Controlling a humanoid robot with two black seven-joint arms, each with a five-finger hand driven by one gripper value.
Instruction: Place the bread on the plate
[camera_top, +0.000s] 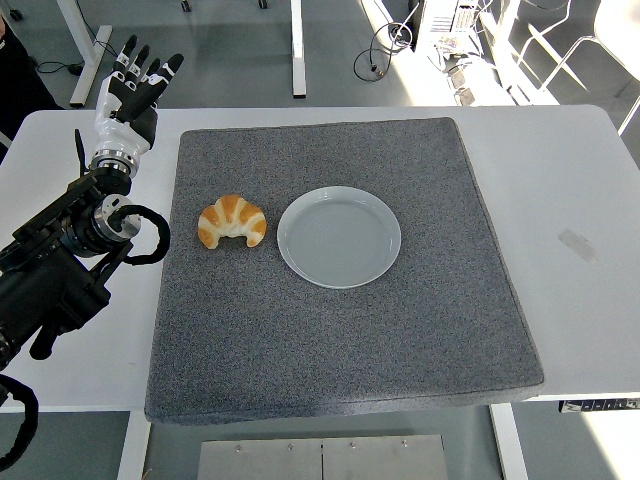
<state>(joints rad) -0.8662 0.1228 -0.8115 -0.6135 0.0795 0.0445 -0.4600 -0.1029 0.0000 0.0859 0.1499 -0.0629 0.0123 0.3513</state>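
Nearest the camera, the white table (590, 190) shows its front edge at the bottom, with a large dark grey, coarse-textured square mat (340, 330) spread over most of its middle. The near half of the mat is bare.

Further in, the black left arm (60, 265) reaches in from the left edge over the table's left strip, a black cable loop hanging at its wrist joint beside the mat's left border. On the mat, roughly level with that joint, lies the golden-brown, crescent-shaped croissant (232, 221) — the bread — its two tips pointing toward the near edge. It rests on the grey surface just left of the round, pale grey-blue shallow plate (339, 236), near its rim but apart from it; the plate holds nothing.

On the right side of the table, well away from the mat, a small strip of clear tape (577, 244) sticks to the white surface.

Farthest back, the white-and-black left hand (130, 95) is raised at the table's far left corner — fingers (141, 62) spread apart and pointing away from the camera, gripping nothing, well apart from the croissant.
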